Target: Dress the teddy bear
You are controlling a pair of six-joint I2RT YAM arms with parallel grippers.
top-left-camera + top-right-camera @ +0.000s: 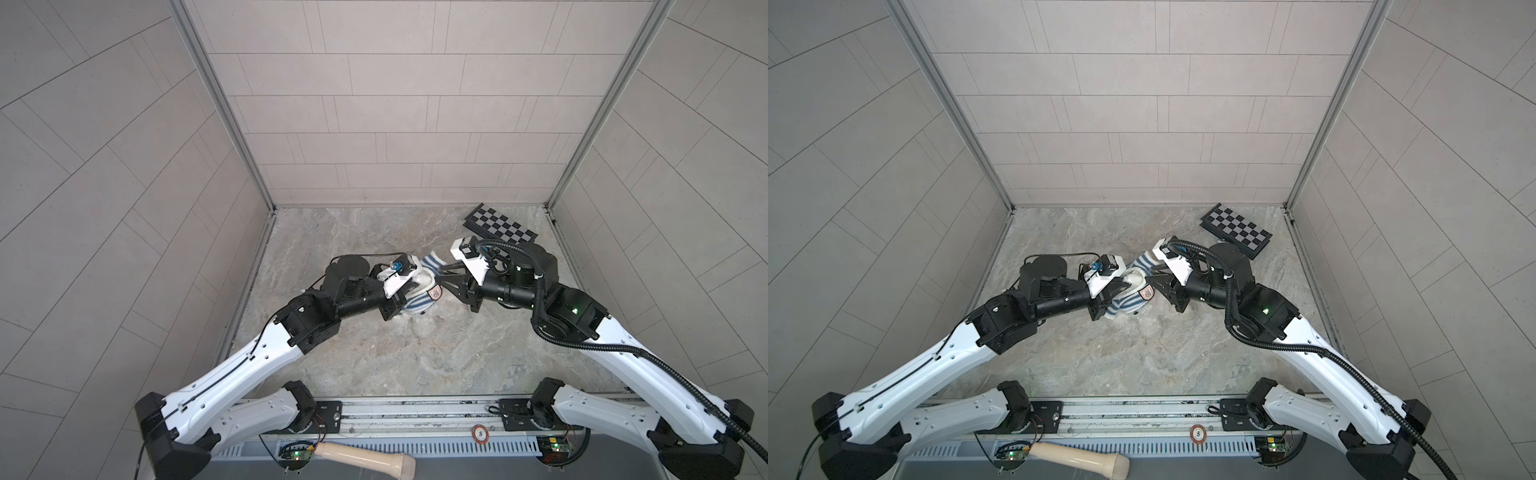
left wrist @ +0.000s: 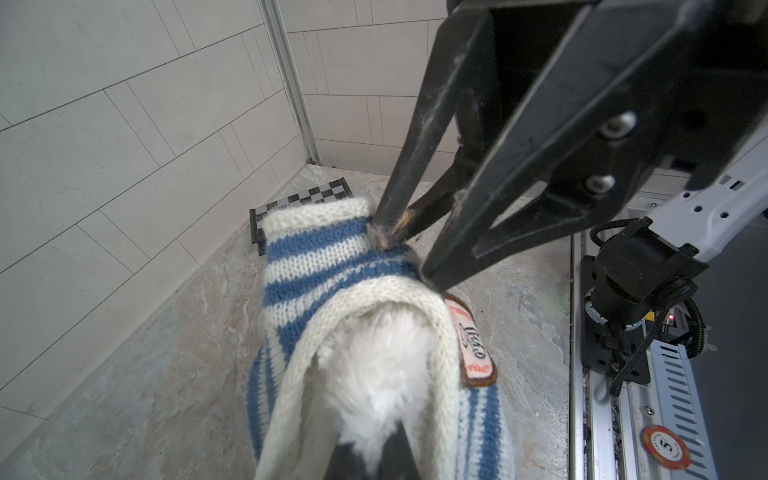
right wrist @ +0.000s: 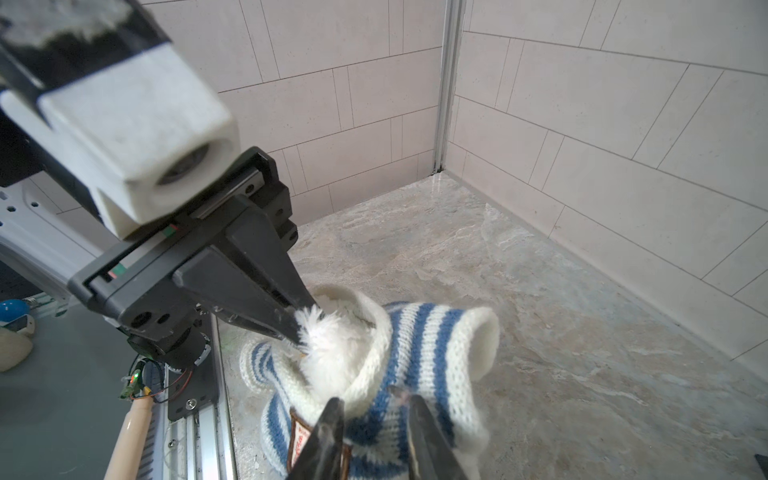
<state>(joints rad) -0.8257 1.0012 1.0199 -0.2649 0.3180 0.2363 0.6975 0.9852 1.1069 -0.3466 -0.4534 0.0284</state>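
Left of centre over the marbled surface [image 1: 374, 353], the left tool [image 3: 297, 328] pinches a fur tuft of the teddy bear [image 3: 332, 353], which sits mid-surface inside the striped shirt [image 3: 428, 345]. The right tool [image 3: 371, 401] straddles the shirt's shoulder, tips apart.

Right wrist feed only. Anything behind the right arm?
Observer: That feed can't tell; the top views show a chessboard by the far right corner, just behind the right arm.
Operator: Where exactly are my tips?
Observer: Left wrist view: the right end effector straddles the sweater at the base of the sleeve, beside the collar. Jaws apart, grip unclear.
Operator: Anything loose up front?
Observer: A poker chip on the base rail, right of middle.
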